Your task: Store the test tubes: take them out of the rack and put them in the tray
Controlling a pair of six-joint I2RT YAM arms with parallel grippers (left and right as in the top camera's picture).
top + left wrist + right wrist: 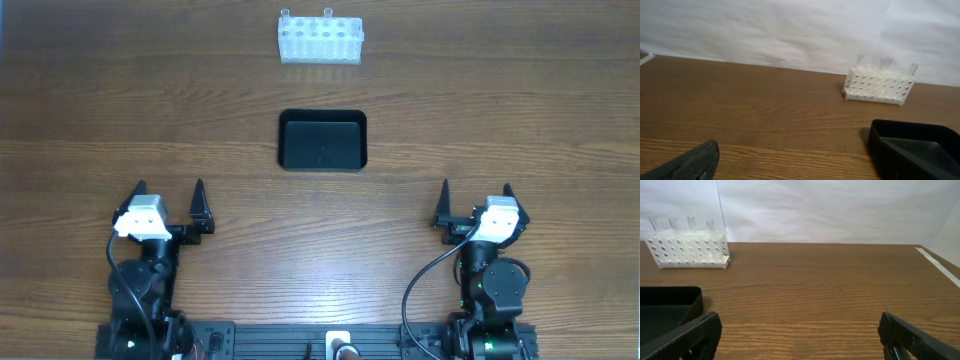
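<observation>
A white, hole-dotted rack (pixel 320 42) holds clear tubes (pixel 691 222). A black rectangular tray (pixel 322 142) lies on the wood-grain bench (pixel 520 100). The fingers of the left gripper (pixel 170 197) and the right gripper (pixel 475 197) are spread apart.

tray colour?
Black tray, no pattern; clearest in the top view.

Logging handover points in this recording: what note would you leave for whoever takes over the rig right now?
The left tool is open and empty, near its base.
The right tool is open and empty, near its base.
The rack stands farthest from the arms, with the test tubes upright in it. The tray lies between the rack and the arms, empty.
Done: nothing yet.
Left: lift each tube out of the rack and lay it in the tray.
</observation>
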